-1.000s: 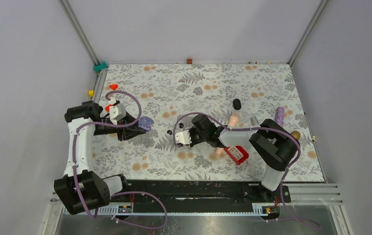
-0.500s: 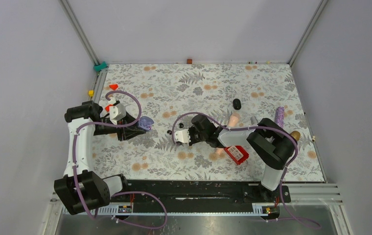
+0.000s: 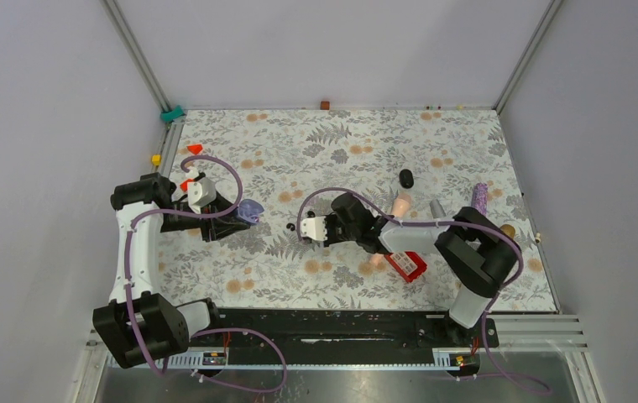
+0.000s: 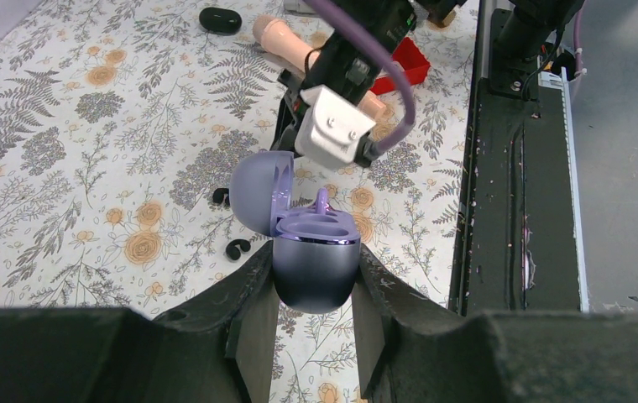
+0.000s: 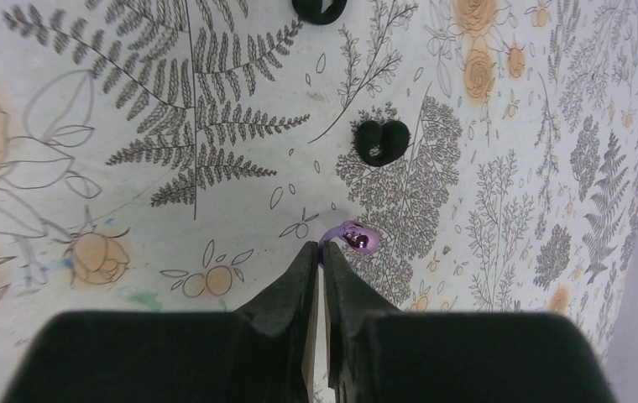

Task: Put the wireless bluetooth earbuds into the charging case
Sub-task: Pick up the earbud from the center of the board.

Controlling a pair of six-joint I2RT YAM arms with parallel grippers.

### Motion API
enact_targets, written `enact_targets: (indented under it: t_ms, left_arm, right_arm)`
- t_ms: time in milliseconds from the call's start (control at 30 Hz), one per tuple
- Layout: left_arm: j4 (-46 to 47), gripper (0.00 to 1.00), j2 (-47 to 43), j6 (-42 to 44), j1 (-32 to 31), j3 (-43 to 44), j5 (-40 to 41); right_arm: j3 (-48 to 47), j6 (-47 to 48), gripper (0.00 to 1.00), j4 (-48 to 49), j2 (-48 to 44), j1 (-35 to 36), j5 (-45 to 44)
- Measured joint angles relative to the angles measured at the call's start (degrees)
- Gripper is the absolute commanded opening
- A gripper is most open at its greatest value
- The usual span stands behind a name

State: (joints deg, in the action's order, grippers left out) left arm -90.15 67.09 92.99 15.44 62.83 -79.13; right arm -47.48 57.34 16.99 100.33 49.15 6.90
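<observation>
purple earbud (image 5: 358, 239) between right fingers (image 5: 292, 281)

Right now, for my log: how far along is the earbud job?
Done: lavender case open in the left tool, one purple earbud in it. In hand: right tool shut on a purple piece on the mat. Left: two black buds lie loose; the black case sits closed, untouched.

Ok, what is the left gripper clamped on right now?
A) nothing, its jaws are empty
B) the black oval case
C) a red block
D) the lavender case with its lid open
D: in the left wrist view the left gripper pinches the lavender case from both sides with its lid swung open, while the black oval case lies apart from it, untouched.
</observation>
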Motion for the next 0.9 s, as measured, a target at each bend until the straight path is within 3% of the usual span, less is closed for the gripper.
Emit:
enact_targets:
  t_ms: [233,400,600,900]
  left_arm:
    - [0.0,0.0,-0.22,0.02,0.02,-0.63,-0.04]
    - [0.02,0.0,-1.01,0.24,0.02,-0.87,-0.2]
    - [-0.07,0.0,-2.23,0.66,0.0,-1.77,-0.44]
    - [-0.17,0.0,0.04,1.2,-3.37,-1.73,-0.37]
  right_arm:
    - [-2.73,-9.97,0.07,-7.72,-9.29,-1.2,8.5]
    - [-6.32,-20.41,0.06,-11.8,-14.38,-6.91,19.58]
    - [-7.8,-32.81,0.06,-14.12,-18.69,-12.5,31.91]
    - [-8.61,-52.35,0.06,-11.58,-23.32,-13.53,44.54]
